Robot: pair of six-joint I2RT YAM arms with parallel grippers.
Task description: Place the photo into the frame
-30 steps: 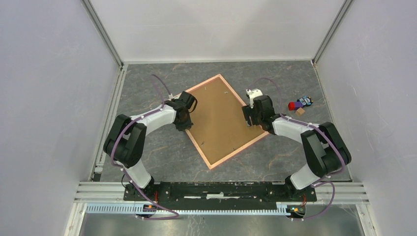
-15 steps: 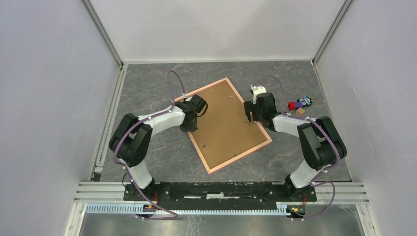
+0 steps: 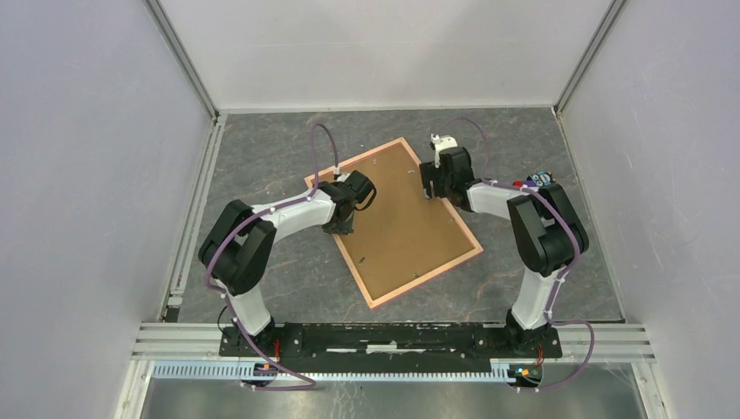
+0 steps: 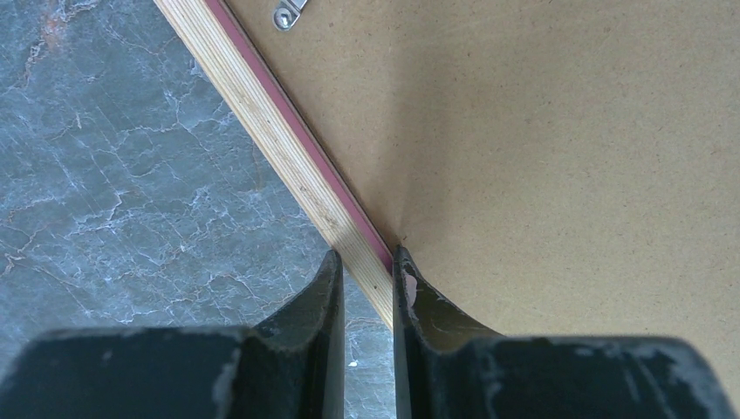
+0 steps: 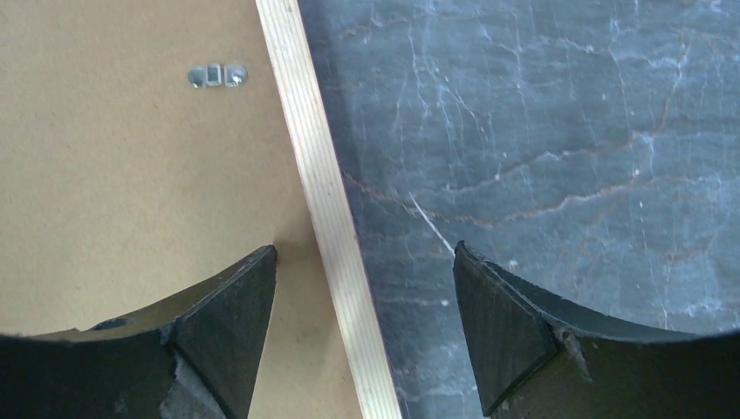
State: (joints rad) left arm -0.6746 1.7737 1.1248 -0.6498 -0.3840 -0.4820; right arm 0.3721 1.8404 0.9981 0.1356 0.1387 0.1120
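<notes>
1. Frame lying face down and askew on the bench, brown back up with a pink rim round it. The photo is nowhere to be seen. I can't tell whether it sits under that back.
2. The left fingers are nipped nearly shut on the frame's left rail, with the pale wood and pink lip caught between them.
3. The right fingers are spread wide and hold nothing. One is over the frame's brown back and the other is over the bench beyond the right rail, with the rail running between them.
4. To my eye the job just now is getting a two-sided hold on the frame. The right fingers should close squarely across their rail, not at a slant. Both sides should then rise together, since one pinched rail alone would likely twist so thin a frame or let the back slip.
5. The overhead view alone shows the whole frame, an arm on each long side, and some small coloured bits off beyond the frame's right side. It is too far off to show how either grip stands.
6. Only the wrist views settle the grips: one tight, the other gaping. Each also shows a little metal clip on the frame's back, which from above is a mere speck.
</notes>
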